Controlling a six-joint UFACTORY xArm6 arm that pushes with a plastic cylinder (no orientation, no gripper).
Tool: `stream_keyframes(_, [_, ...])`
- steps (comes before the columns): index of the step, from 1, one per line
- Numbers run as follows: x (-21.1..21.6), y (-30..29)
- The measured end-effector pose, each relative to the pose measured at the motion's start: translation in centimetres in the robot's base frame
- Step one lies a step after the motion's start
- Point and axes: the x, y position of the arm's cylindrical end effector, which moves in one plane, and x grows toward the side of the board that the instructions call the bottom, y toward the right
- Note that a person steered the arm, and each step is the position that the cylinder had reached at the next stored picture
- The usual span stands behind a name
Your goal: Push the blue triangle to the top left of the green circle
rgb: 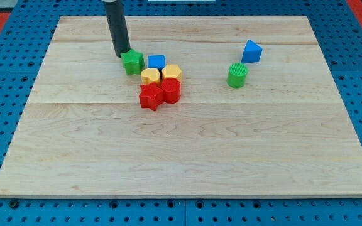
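Note:
The blue triangle [252, 51] sits on the wooden board at the view's upper right. The green circle [237, 75] stands just below and left of it, a small gap between them. My tip [122, 54] is far to the left of both, at the upper left of a cluster of blocks, touching or nearly touching the upper left corner of a green star-like block [132, 62].
The cluster holds the green block, a blue cube [156, 62], a yellow block [149, 76], a yellow hexagon-like block [171, 71], a red star-like block [150, 96] and a red block [171, 90]. The board [181, 150] lies on a blue pegboard.

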Motion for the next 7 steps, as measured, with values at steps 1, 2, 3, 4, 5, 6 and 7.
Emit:
stream_keyframes(1, [0.5, 0.2])
stream_keyframes(2, [1.1, 0.2])
stream_keyframes(3, [1.9, 0.2])
stream_keyframes(4, [-2.3, -2.4])
stream_keyframes(5, [-5.6, 4.8])
stream_keyframes(6, [-6.6, 18.0])
stream_keyframes(7, [-6.1, 27.0])
